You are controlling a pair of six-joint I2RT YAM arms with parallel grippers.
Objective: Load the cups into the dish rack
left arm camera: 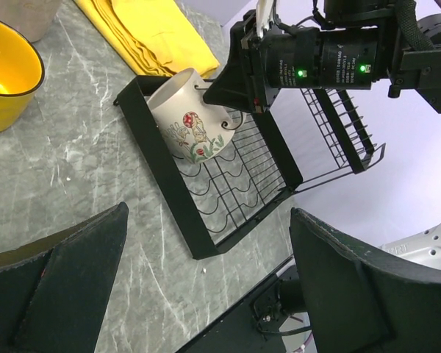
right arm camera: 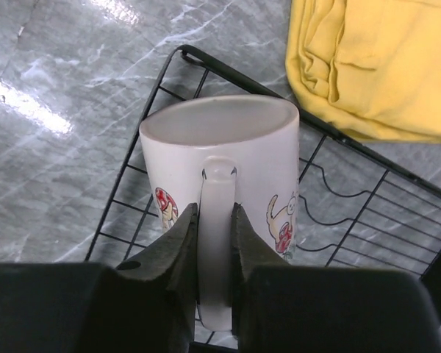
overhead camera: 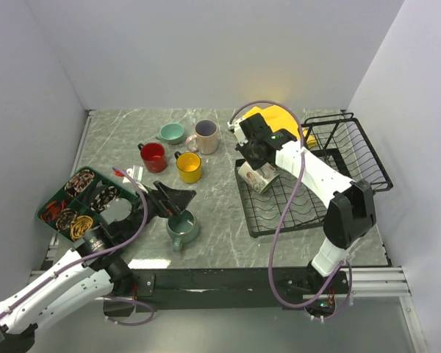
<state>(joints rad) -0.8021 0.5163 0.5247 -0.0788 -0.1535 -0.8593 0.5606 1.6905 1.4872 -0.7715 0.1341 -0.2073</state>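
The right gripper point(right arm camera: 214, 219) has its jaws closed narrow on the handle of the cream mug point(right arm camera: 220, 140), which has small mushroom pictures on its side. This mug lies tilted over the left corner of the flat part of the dish rack point(overhead camera: 303, 211), near the rack's black frame; it is not possible to tell if it already touches the wires. The yellow cloth point(overhead camera: 277, 120) lies on the desk point(overhead camera: 220, 239) just behind that corner. The raised basket section point(overhead camera: 349, 147) of the rack is at the right side. The left gripper point(overhead camera: 173, 201) has its jaws wide apart and holds nothing; it is high above the desk. The grey-teal mug point(overhead camera: 184, 228) stands upright on the desk with its handle toward the near edge. The other four cups stand together on the desk, well apart from the rack: the red mug point(overhead camera: 153, 157), the yellow mug point(overhead camera: 189, 167), the beige-pink mug point(overhead camera: 204, 136) and the small teal cup point(overhead camera: 172, 132). The dark green tray point(overhead camera: 57, 197) with compartments is at the left edge.
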